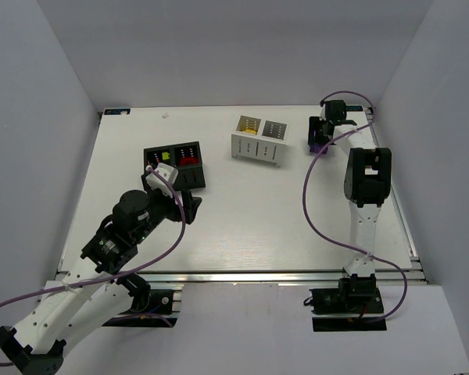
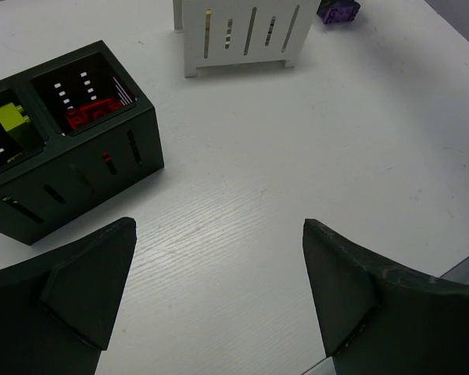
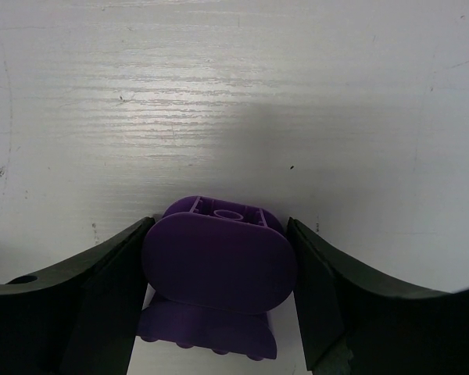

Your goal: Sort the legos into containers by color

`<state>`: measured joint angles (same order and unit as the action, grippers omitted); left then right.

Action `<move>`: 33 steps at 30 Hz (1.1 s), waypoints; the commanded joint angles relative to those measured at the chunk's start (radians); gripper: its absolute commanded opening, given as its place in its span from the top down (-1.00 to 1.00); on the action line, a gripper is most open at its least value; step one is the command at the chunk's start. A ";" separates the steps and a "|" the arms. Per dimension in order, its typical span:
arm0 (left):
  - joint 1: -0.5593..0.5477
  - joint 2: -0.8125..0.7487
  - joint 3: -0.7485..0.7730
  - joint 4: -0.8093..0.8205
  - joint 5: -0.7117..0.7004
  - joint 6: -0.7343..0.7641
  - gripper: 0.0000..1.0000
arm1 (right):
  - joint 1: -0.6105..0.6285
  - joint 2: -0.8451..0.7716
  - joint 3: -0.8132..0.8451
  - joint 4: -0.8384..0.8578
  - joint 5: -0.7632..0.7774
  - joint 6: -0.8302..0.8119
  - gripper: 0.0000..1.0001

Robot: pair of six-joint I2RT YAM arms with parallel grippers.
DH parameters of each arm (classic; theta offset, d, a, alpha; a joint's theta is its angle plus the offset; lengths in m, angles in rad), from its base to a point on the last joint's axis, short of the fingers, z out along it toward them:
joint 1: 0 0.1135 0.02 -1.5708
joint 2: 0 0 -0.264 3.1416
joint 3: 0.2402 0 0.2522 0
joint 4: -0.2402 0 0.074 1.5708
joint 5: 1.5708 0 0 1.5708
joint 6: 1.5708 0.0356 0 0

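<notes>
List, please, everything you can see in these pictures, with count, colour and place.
table: one, white, under everything.
black box: one, black, left of centre.
white box: one, white, far centre.
lime brick: one, lime green, black box's left cell.
red brick: at least one, red, black box's right cell.
yellow bricks: count unclear, yellow, white box's left cell.
purple brick: at least one, purple, far right.
left gripper: one, black, open, near the black box.
right gripper: one, black, fingers either side of the purple brick.
</notes>
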<state>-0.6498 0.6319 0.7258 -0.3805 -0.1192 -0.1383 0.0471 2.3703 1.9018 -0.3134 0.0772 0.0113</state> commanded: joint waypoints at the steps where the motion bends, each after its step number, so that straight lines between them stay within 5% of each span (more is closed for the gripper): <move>1: 0.003 -0.008 -0.014 0.023 0.024 0.008 -0.95 | -0.003 -0.066 0.019 -0.017 -0.027 -0.007 -0.13; 11: 0.003 0.052 -0.025 0.127 0.314 -0.010 -0.96 | -0.010 -0.426 -0.302 0.158 -0.304 -0.086 0.24; 15: -0.013 0.133 -0.003 0.213 0.462 -0.142 -0.96 | -0.013 -0.595 -0.414 0.151 -0.499 -0.093 0.48; 24: -0.022 0.311 -0.134 0.917 0.612 -0.677 -0.96 | -0.006 -1.032 -0.737 0.301 -1.011 -0.019 0.65; 28: -0.033 0.409 -0.115 1.051 0.593 -0.785 -0.96 | -0.006 -1.111 -0.825 0.495 -1.218 0.155 0.66; 33: -0.066 0.578 -0.068 1.274 0.658 -0.967 -0.96 | 0.005 -1.161 -0.975 1.064 -1.413 0.480 0.69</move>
<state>-0.6956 1.1515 0.6083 0.6712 0.4812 -0.9474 0.0437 1.2373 0.9756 0.3107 -1.1427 0.2359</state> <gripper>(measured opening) 0.973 0.703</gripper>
